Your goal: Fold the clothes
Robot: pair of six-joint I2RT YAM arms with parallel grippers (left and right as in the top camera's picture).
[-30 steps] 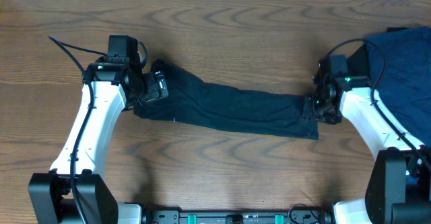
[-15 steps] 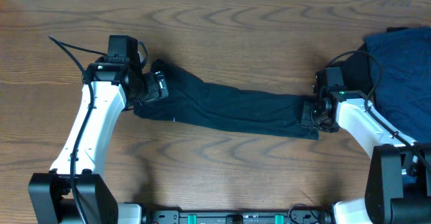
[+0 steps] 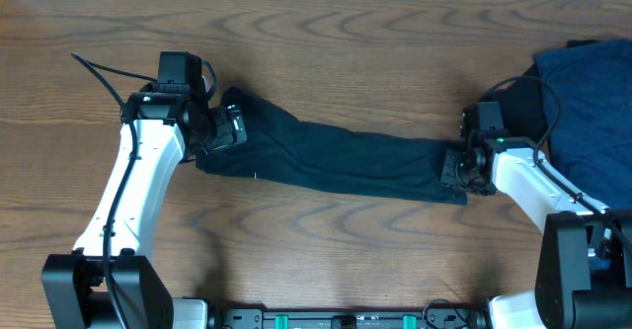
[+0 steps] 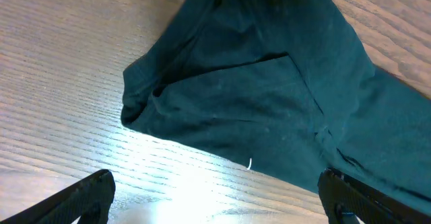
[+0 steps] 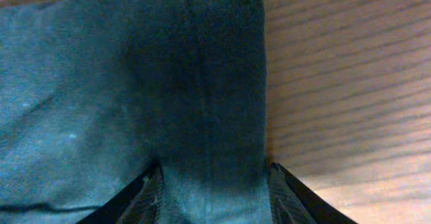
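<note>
Lengthwise, dark T-shirt [image 3: 346, 161], narrow rumpled strip

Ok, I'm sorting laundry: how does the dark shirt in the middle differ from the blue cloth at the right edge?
The shirt is almost black; the blue cloth is a clearer navy. The shirt lies as a long narrow strip, fully in view; the blue cloth is a broad heap cut off by the picture's edge. The right gripper is closing on the shirt's end; no gripper holds the blue cloth. Both lie on the table.
</note>
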